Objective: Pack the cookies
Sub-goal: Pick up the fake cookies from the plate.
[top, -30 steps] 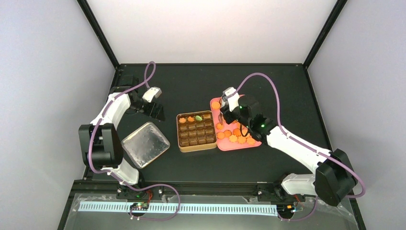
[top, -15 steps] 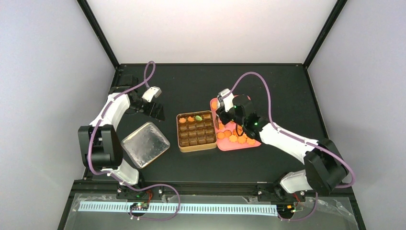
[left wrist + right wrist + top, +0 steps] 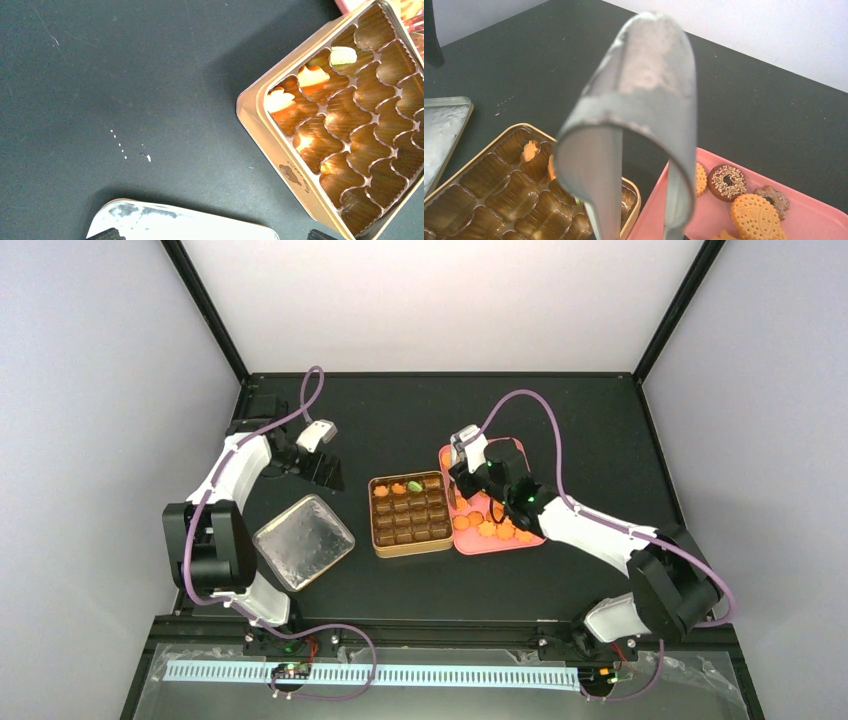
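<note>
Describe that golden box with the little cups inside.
The tin is square, golden-brown, metal-looking and open. A fluted liner divides it into a grid of cups; the far row holds two orange cookies and a green cookie, the rest look empty. It lies flat on the black table, beside the pink tray.

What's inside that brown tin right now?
Two orange cookies and a green cookie sit in the far row of the tin; other cups look empty. Cup bottoms under them are covered.
</note>
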`<state>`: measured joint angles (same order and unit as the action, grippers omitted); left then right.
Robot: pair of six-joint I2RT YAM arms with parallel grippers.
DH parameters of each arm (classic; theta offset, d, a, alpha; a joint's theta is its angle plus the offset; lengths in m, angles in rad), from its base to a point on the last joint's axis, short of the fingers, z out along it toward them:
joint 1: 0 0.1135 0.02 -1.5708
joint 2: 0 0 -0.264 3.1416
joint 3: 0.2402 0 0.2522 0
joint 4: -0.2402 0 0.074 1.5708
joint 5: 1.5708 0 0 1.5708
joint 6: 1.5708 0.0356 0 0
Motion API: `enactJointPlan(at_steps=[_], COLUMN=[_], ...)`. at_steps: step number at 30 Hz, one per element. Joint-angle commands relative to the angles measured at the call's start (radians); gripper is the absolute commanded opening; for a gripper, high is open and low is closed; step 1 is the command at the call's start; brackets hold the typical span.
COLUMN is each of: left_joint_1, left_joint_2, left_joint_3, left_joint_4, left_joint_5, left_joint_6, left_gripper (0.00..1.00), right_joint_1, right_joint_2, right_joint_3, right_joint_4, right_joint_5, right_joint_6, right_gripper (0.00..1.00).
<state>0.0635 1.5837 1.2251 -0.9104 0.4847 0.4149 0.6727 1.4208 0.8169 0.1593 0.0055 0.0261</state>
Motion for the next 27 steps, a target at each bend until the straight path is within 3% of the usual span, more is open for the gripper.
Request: enactJointPlan(at_steps=[1, 18, 27], left_joint_1=[0.005, 0.004, 0.005], left_joint_2=[-0.018, -0.014, -0.014], left_joint_3=[0.038, 0.030, 0.030], left_joint_4=[-0.024, -0.018, -0.018], left_joint_5=[0.021, 0.041, 0.044], left_joint_6=[0.005, 0.001, -0.002], left_gripper=[0.98, 0.98, 0.97], right_joint_1=[-0.002, -0.001, -0.001], right_joint_2=[-0.017, -0.209, -0.254], right_joint_3=[-0.052, -0.152, -0.134], right_joint_4=[0.023, -0.008, 0.030], right_joint_5=[0.035, 0.216, 0.210], right_joint_6=[0.009, 0.055, 0.072], right_gripper=[0.33, 0.21, 0.19])
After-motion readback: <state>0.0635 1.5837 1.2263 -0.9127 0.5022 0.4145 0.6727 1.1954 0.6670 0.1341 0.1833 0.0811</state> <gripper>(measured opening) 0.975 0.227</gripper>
